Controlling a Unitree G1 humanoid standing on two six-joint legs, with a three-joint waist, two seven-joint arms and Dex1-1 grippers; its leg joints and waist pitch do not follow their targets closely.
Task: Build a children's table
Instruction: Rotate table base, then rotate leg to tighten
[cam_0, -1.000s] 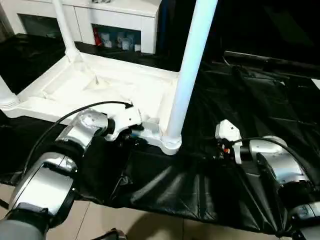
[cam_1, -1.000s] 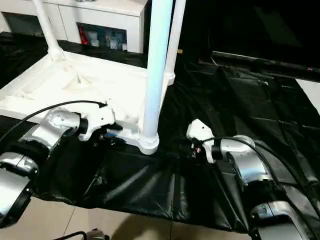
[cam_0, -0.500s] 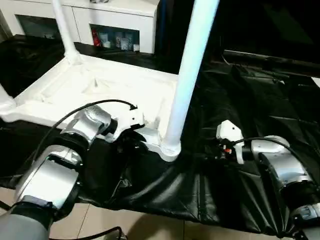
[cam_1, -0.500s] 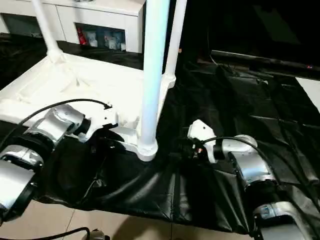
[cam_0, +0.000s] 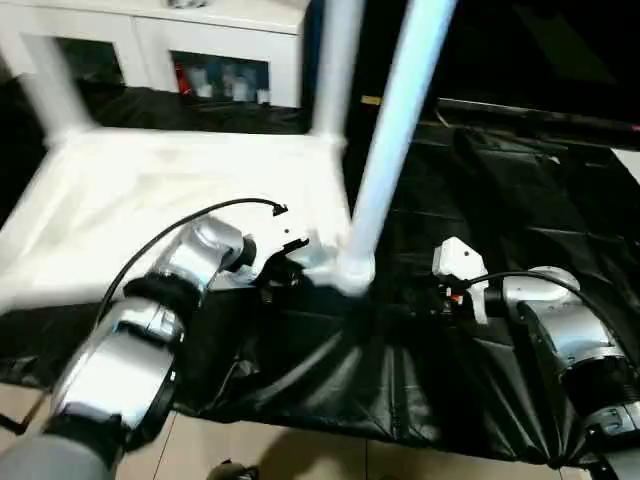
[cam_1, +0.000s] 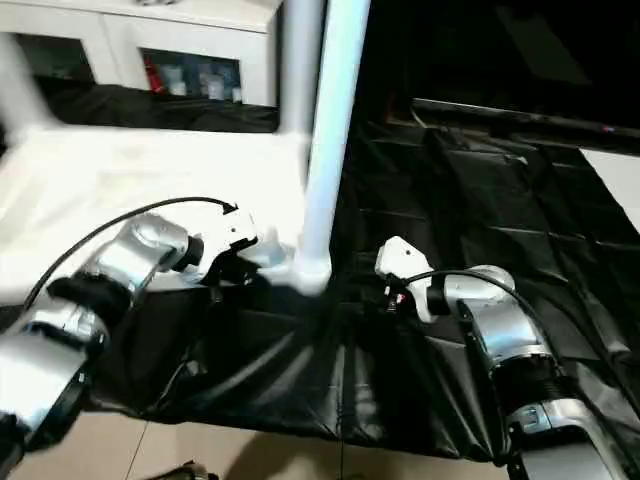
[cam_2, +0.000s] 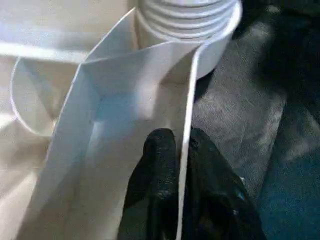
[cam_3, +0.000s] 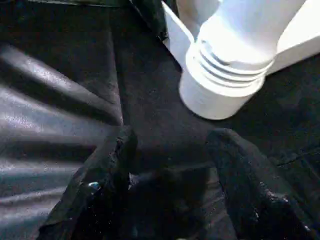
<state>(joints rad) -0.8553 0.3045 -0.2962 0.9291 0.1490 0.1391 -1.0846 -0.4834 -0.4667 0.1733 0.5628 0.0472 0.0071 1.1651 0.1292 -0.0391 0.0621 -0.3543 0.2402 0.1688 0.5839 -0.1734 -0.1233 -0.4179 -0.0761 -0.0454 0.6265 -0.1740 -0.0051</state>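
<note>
Gripping the thin rim of the table top (cam_0: 150, 190), our left gripper (cam_2: 182, 150) pinches it beside the corner socket (cam_2: 187, 30) holding a leg (cam_0: 390, 140). Just right, over bare black sheet (cam_0: 520, 210), our right gripper (cam_3: 170, 145) hangs open, empty.

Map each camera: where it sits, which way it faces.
Left eye view: head, looking down at the upturned white plastic table top; both silver forearms show.
Right eye view: same, slightly shifted.
Left wrist view: along the left tool, pinching the top's thin rim.
Right wrist view: along the open right tool over black plastic sheeting.
Both wrist views share the ribbed corner socket.
</note>
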